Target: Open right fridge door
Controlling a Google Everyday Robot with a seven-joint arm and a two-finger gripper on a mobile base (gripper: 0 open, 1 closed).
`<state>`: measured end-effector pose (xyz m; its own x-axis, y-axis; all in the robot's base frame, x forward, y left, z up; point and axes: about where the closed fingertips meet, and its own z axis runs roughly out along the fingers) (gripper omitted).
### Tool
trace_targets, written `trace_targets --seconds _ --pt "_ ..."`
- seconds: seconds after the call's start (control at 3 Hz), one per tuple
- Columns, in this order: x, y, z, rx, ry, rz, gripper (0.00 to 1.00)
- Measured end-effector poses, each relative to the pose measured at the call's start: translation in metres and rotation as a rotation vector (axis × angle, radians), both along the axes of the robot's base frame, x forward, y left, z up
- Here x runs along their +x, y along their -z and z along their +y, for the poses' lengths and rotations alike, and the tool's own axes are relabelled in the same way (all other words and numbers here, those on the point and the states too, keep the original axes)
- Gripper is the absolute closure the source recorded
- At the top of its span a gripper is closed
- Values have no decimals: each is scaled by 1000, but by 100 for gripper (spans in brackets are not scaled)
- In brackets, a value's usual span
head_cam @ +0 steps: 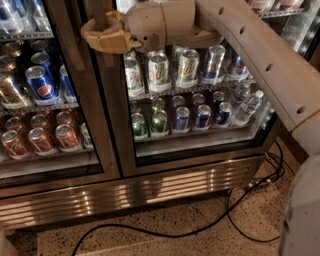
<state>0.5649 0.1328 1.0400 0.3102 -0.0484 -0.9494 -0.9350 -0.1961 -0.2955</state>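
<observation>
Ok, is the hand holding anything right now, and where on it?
The hand is at the bar handle of the right fridge door, high up; a grip cannot be told.

Two glass doors: the right fridge door and a left door. One arm, with one end effector high where they meet. One long cable.

Behind the left glass, blue Pepsi cans stand on a shelf above reddish-orange cans. Further right, green-and-white cans sit over blue cans, with clear bottles beside them. A black cable snakes across the speckled floor. The gripper sits at the top, above and right of the Pepsi cans.
</observation>
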Motion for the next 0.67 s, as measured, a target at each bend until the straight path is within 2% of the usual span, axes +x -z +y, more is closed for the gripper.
trace_targets --seconds 0.67 --pt "-4 -5 2 -6 7 5 100"
